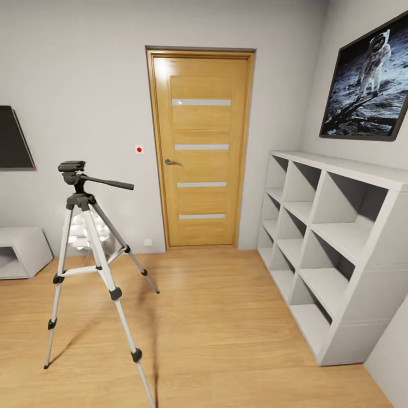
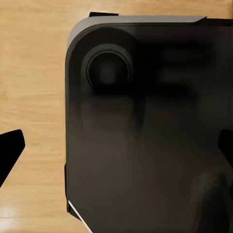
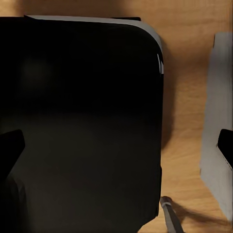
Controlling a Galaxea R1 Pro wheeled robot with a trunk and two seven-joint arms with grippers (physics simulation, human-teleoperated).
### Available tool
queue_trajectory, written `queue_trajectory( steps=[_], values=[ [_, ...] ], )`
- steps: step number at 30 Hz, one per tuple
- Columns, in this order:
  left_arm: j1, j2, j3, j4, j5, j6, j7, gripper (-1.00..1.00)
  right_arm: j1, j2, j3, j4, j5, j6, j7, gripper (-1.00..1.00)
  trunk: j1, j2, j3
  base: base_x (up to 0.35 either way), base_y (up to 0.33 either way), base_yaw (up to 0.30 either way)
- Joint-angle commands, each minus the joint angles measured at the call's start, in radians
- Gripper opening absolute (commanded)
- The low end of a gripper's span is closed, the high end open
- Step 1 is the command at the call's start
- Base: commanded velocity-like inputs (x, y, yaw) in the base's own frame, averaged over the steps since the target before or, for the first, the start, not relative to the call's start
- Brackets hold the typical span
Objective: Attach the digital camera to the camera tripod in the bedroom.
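The camera tripod (image 1: 88, 243) stands on the wood floor at the left of the head view, with silver-white legs spread, a dark head (image 1: 72, 168) on top and a pan handle pointing right. The digital camera is out of view. In the left wrist view my left gripper (image 2: 116, 150) hangs over my own dark base (image 2: 145, 126), its black fingertips (image 2: 9, 150) far apart with nothing between them. My right gripper (image 3: 116, 145) is also open and holds nothing, its fingertips (image 3: 9, 145) at the frame's edges.
An oak door (image 1: 201, 150) with frosted strips is shut in the far wall. White cube shelves (image 1: 340, 238) line the right wall under a framed astronaut picture (image 1: 368, 79). A black TV (image 1: 14, 139) and low white unit (image 1: 22, 249) are at left. A white lamp (image 1: 85, 232) stands behind the tripod.
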Motion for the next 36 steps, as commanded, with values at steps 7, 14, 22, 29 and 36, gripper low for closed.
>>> queue_trajectory(
  steps=[7,14,22,29,36],
  values=[
    [0.001,0.000,0.001,-0.001,0.005,-0.002,0.000,1.00,0.000,0.000,-0.001,0.002,-0.001,-0.005,0.000,1.00,0.000,0.000,-0.001,0.065,-0.048,0.001],
    [0.000,0.000,0.001,-0.001,0.005,-0.002,0.000,1.00,0.000,-0.001,-0.001,0.002,-0.001,-0.005,0.000,1.00,0.000,0.000,-0.001,0.010,-0.007,0.000],
    [0.000,0.000,0.001,-0.001,0.004,-0.002,0.000,1.00,0.000,-0.001,-0.001,0.002,-0.001,-0.005,0.000,1.00,0.000,0.000,-0.001,0.001,-0.001,0.000],
    [0.001,0.000,0.000,-0.001,0.003,-0.002,0.000,1.00,0.000,-0.002,-0.001,0.002,-0.001,-0.006,0.001,1.00,0.000,0.000,-0.001,0.000,0.000,0.000],
    [0.000,0.005,-0.005,-0.024,0.003,-0.002,0.002,1.00,0.000,-0.001,-0.001,0.000,0.004,-0.006,0.001,1.00,0.000,0.000,-0.001,0.000,0.000,0.000]
  ],
)
